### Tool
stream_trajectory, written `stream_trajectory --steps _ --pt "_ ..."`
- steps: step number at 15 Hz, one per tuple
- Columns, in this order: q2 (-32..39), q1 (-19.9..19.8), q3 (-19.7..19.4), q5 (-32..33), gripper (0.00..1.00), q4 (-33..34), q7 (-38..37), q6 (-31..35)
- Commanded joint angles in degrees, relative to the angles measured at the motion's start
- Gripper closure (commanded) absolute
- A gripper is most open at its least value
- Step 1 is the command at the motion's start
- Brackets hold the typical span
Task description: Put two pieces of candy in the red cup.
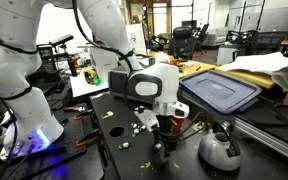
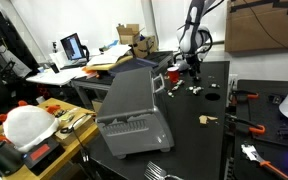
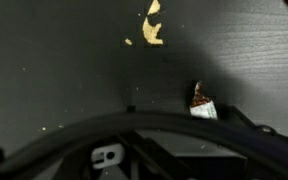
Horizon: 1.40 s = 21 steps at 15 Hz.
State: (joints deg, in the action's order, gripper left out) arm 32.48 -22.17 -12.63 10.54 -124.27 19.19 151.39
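hard against the wrist camera, the dark body of the gripper [image 3: 169, 140] fills the bottom of the wrist view, and its fingertips stay out of sight there. whether the jaws stand released or clenched i cannot tell. no candy shows between them. just past the gripper's edge lies one wrapped piece of candy [image 3: 202, 102] on the black table [image 3: 64, 70]. farther out is a larger tan scrap [image 3: 152, 28], which is not a candy.

in an exterior view the gripper hangs low over the table, with the red cup [image 1: 180, 114] just beside it and a grey kettle [image 1: 220, 150] near. more loose candies [image 1: 115, 128] are scattered on the tabletop away from the cup.

the cup's inside is hidden, so how many pieces it holds cannot be read. by my judgement the arm is lining up a pick on the nearby candy. that lift and a drop into the cup are yet to be done, perhaps for both pieces.
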Motion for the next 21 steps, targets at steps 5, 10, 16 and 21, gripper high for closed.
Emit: stream_trajectory --steps 5,10,16,21 --pt "1.55 -4.96 4.68 -5.39 0.73 3.19 5.14 0.17" --pt "-3.08 -1.22 2.5 -4.22 1.0 1.16 0.34 -1.54" --pt "-7.26 3.72 0.1 -2.79 1.0 0.27 -5.88 -4.17" --pt "-11.07 6.98 -1.02 -1.17 1.0 -0.77 -8.92 -5.74"
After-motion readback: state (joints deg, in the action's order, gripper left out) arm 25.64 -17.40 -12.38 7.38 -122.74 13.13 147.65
